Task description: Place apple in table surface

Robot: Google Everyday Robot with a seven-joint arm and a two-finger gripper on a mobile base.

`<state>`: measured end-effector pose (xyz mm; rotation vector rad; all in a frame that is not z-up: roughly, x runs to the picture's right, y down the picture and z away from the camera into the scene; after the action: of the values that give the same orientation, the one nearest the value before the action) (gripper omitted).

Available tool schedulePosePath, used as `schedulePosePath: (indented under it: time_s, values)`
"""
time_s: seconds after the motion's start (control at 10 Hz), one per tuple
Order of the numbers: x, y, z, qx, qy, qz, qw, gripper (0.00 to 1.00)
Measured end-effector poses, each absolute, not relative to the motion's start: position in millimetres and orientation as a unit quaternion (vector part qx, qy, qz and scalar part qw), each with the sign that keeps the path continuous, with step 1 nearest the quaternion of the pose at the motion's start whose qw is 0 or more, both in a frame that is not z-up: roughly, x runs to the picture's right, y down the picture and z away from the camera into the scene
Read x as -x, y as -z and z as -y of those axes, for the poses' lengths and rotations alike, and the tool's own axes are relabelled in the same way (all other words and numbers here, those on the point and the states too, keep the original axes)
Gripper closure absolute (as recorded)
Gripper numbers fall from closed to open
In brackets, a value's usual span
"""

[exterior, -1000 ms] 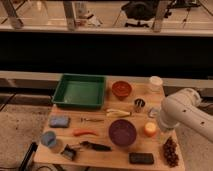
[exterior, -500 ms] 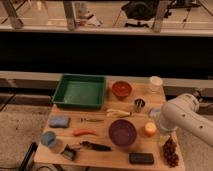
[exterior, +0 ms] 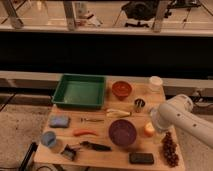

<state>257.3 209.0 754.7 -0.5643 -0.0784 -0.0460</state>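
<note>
The apple, small and orange-yellow, rests on the light wooden table surface just right of the purple bowl. My white arm reaches in from the right. Its gripper hangs open close above and to the right of the apple, mostly hidden behind the wrist. The apple has stayed still while the arm moves, so nothing is held.
A green tray stands at the back left, a terracotta bowl and a white jar at the back. Dark grapes and a black block lie near the front right. A red-orange carrot piece and a blue sponge lie at the left.
The arm has drifted down and slightly left, closer to the apple. The apple and the other objects have not moved.
</note>
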Motion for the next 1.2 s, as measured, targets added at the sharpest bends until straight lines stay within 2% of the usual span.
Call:
schedulePosePath:
  time_s: [0.9,1.2]
  values:
    - [-254,-795,-218,0.309,0.015,0.052,0.950,0.21]
    - [-253,-801,-221,0.318,0.018,0.055,0.946,0.35]
